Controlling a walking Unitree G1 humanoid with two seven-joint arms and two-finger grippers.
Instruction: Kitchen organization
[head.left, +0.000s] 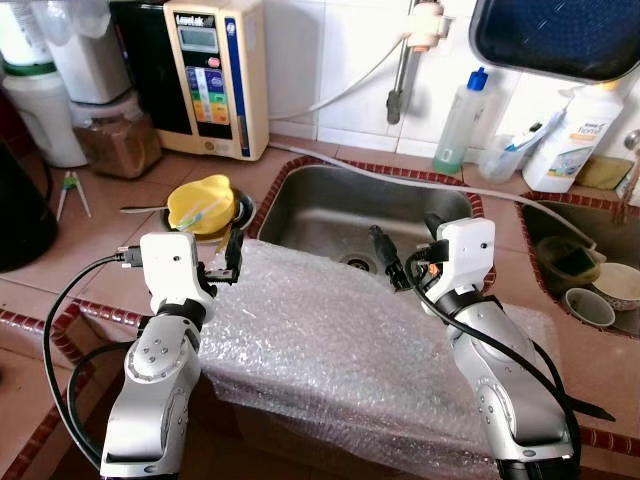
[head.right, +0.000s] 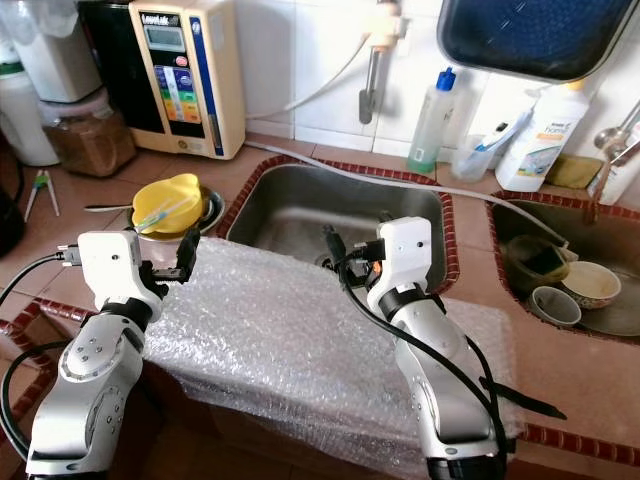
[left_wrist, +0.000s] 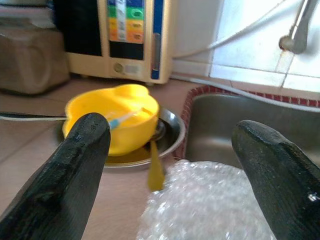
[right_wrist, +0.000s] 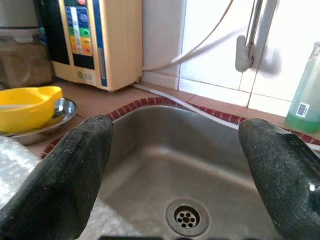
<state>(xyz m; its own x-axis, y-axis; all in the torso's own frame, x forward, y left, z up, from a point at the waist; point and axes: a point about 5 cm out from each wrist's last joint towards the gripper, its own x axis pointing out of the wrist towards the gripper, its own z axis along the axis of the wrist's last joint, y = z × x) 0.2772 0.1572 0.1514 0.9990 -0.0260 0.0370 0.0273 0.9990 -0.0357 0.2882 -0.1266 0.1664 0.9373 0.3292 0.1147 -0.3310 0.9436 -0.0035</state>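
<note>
Yellow bowl (head.left: 201, 203) just beyond open left hand (head.left: 229, 262).

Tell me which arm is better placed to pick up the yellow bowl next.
Probably the left. The left gripper is open and points at the yellow bowl just ahead on its metal plate. The right gripper, also open, faces the sink.

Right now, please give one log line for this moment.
left gripper: open, over clear bubble wrap sheet | right gripper: open, above steel sink | yellow plastic bowl: untouched
</note>
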